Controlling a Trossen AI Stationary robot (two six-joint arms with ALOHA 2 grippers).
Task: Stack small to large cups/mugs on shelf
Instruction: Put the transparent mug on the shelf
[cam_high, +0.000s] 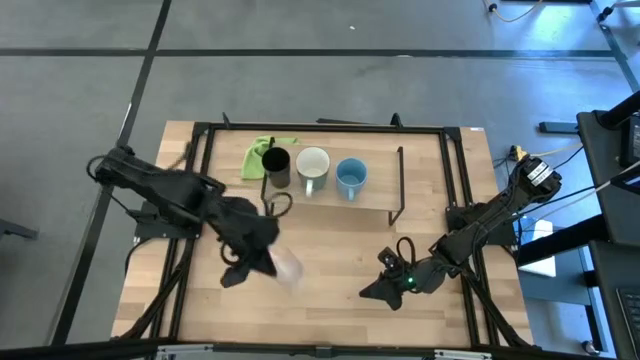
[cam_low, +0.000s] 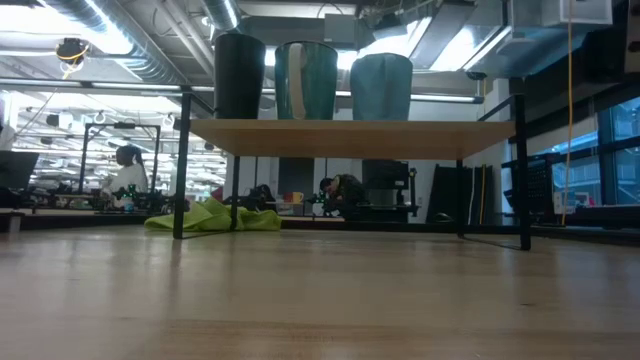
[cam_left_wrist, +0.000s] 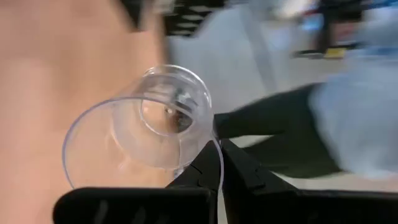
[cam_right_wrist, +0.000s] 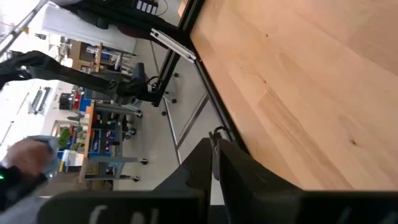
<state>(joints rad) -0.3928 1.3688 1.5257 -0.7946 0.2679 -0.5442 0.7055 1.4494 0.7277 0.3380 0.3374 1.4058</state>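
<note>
Up on the shelf (cam_high: 375, 170), three vessels stand upright in a row: the black cup (cam_high: 277, 166), then the white mug (cam_high: 313, 167), then the blue mug (cam_high: 351, 177), each just beside the next and none nested in another. From above, the white mug shows a pale interior and the blue mug a blue one; nothing shows inside them. A green cloth (cam_high: 262, 152) lies on the bench (cam_high: 330, 270) at the shelf's far left corner, just behind the black cup; in the low view it sits bunched by a shelf leg (cam_low: 180, 165). In that view the strip of bench in front of the shelf carries nothing.

The clear cup (cam_high: 288, 266) is off the shelf, near the bench's front left. The left end effector (cam_high: 262, 262) holds it by the rim, fingers (cam_left_wrist: 208, 168) pinched nearly together on the wall; in the left wrist view the cup is tipped on its side, mouth toward the camera. The cup looks empty.

The right end effector (cam_high: 378, 290) rests low over the front right of the bench, well apart from the shelf, its fingers (cam_right_wrist: 214, 158) together with nothing between them.

A person sits at a desk in the room far behind.
</note>
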